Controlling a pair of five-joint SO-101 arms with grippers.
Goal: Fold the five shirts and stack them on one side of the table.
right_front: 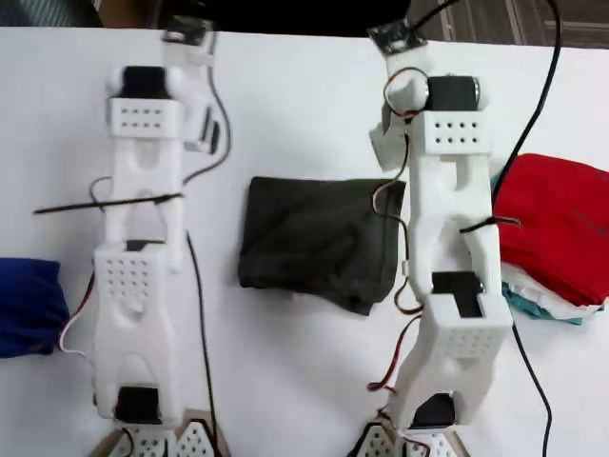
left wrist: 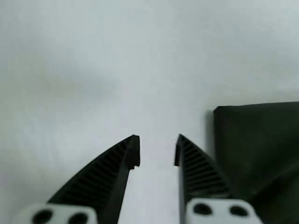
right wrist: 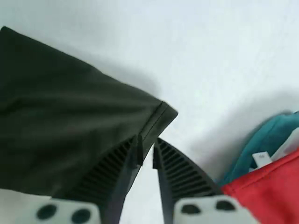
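A: What is at the left edge of the high view?
B: A blue shirt point(right_front: 29, 305), in a lump. I think it is not folded yet. Just right of it stands the left arm point(right_front: 133, 286).
A: And its claw?
B: The left gripper point(left wrist: 156, 151) has its jaws a little apart, with nothing in them. The bare white table point(left wrist: 93, 70) lies under it. The dark shirt point(left wrist: 257, 149) is just beside one jaw, not touching.
A: Where is that shirt in the high view?
B: In the middle of the frame, between the two arms. It is folded into a block, a bit longer from left to right than from top to bottom.
A: Which arm is nearer?
B: The right arm point(right_front: 457, 333), I think. The right gripper point(right wrist: 147, 149) sits right at the shirt's corner, with one jaw over the cloth. Its jaws are almost closed, with just a thin gap, and they hold nothing.
A: What is at the right?
B: The pile. A red shirt point(right_front: 561, 219) is on top, and a teal shirt point(right_front: 533, 305) peeks out below.
A: So the dark shirt has to go right?
B: I guess so, onto the red one. The right arm stands between them, and its wires point(right_front: 398, 249) hang over the shirt's right edge. They could snag.
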